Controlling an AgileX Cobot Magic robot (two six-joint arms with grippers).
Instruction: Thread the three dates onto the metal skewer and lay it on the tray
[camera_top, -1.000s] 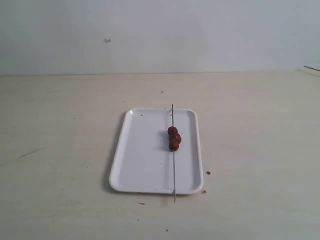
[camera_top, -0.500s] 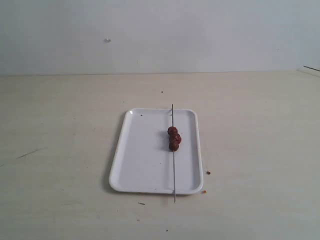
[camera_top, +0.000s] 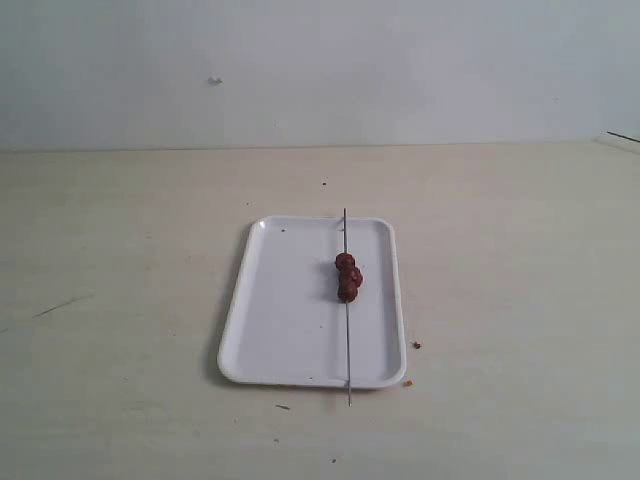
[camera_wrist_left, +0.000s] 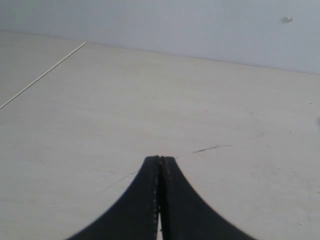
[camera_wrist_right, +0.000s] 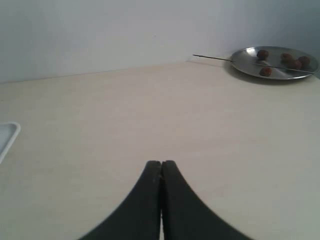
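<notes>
- Left gripper (camera_wrist_left: 160, 160): both black fingers pressed flat together along their whole length, nothing pinched between them.
- Right gripper (camera_wrist_right: 161, 162): same, fingers closed tip to tip, holding nothing.
- Pose: both grippers showed only in their own wrist views. Each pointed out across the bare pale table (camera_top: 520, 280) toward the plain wall (camera_top: 400, 70). Neither tip touched the table.
- Left side: fingertips sat near a thin dark scratch (camera_wrist_left: 212, 148) in the table top, not on it.
- Right side: one rounded white corner of the tray (camera_wrist_right: 7, 132) showed at the picture's edge, well apart from the fingers.
- Tray (camera_top: 290, 340), exterior view: lay flat near mid-table, long side running away from the camera.
- Metal skewer (camera_top: 347, 340): lay lengthwise on the tray's right part, straight, with both tips poking out past the near and far rims.
- Three dates (camera_top: 348, 277): threaded on the skewer, bunched up and touching one another, over the tray's far half.
- Small brown crumbs (camera_top: 417, 345): on the table just beside the tray's near right corner.
- Right wrist view also showed a round metal plate (camera_wrist_right: 250, 67) by the wall, far from the gripper, with several dark fruits (camera_wrist_right: 262, 53) in it and a thin rod (camera_wrist_right: 215, 58) lying across it.
</notes>
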